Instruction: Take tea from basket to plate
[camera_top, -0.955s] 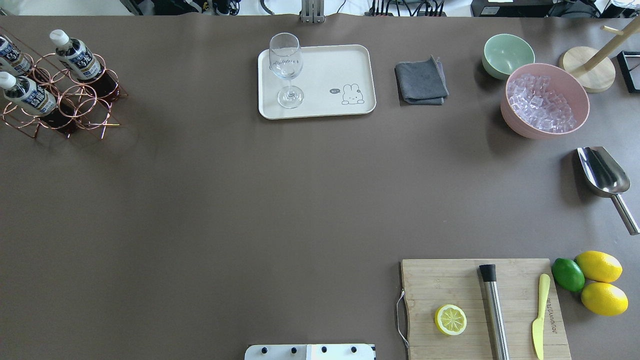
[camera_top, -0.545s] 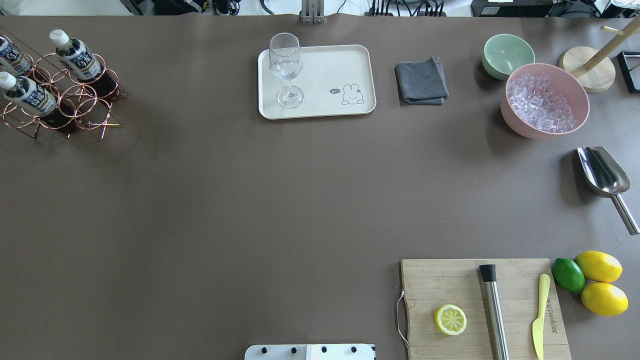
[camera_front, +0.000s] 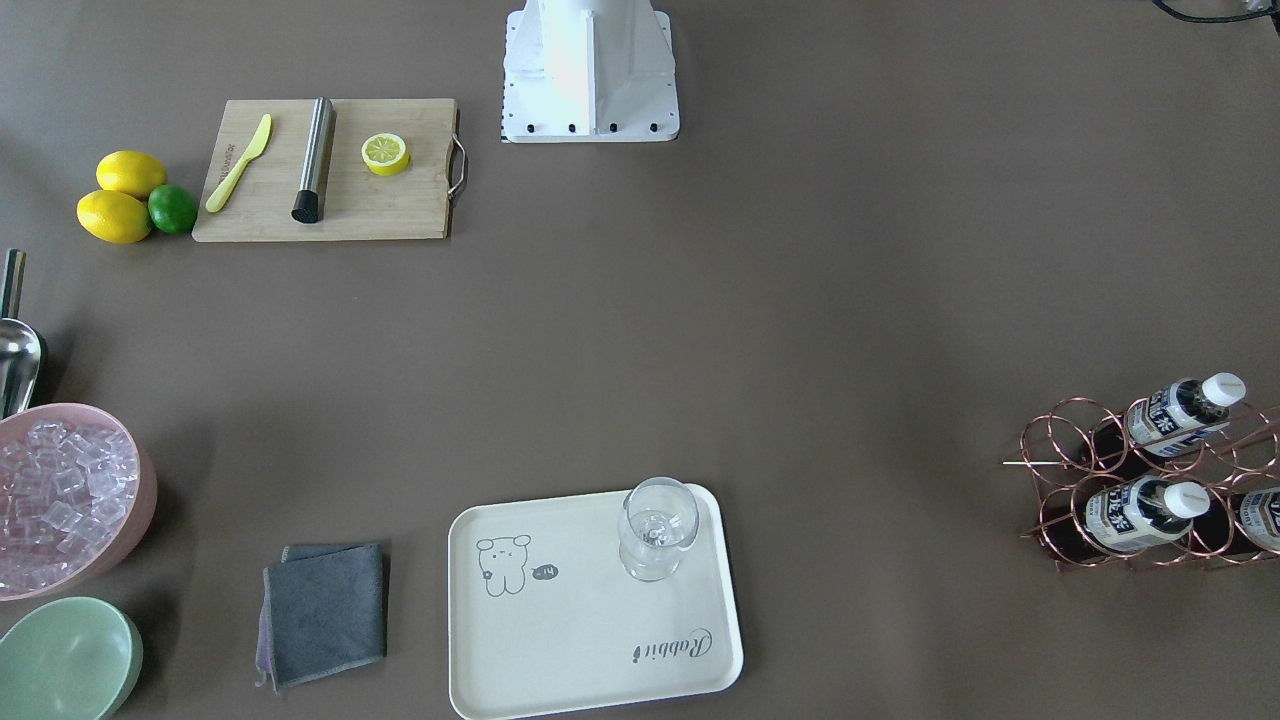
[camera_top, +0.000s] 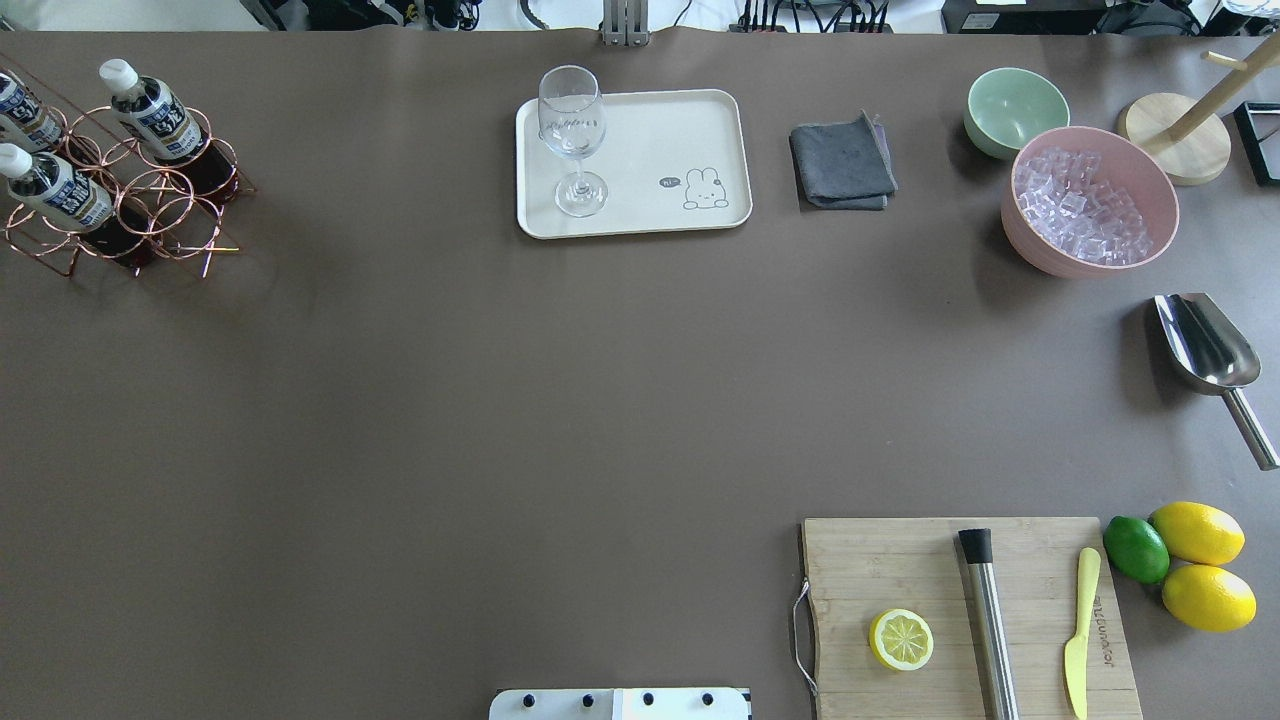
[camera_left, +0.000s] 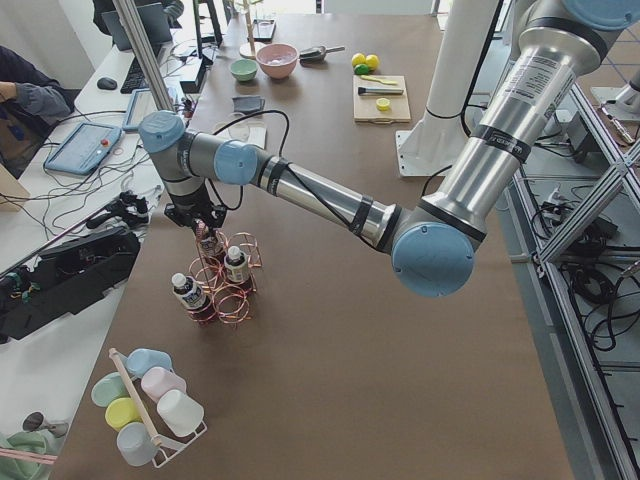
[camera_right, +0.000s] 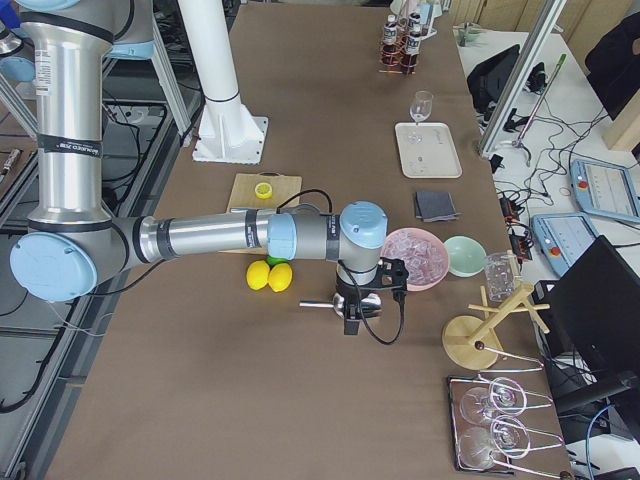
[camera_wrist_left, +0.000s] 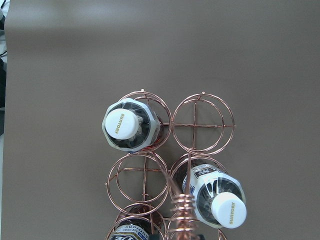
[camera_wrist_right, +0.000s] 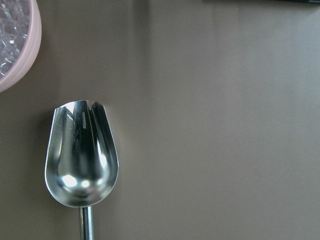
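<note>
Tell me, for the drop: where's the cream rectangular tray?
Overhead view: the cream rectangular tray lies top centre, a clear wine glass on its left end, a grey cloth right of it.

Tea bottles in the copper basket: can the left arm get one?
Probably yes. The left gripper hangs right above the basket, and one tea bottle has its white cap bare, with nothing over it. The basket's coiled handle stands beside another bottle, not this one.

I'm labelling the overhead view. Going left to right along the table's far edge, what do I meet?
basket → plate → grey cloth → green bowl → wooden stand
</note>
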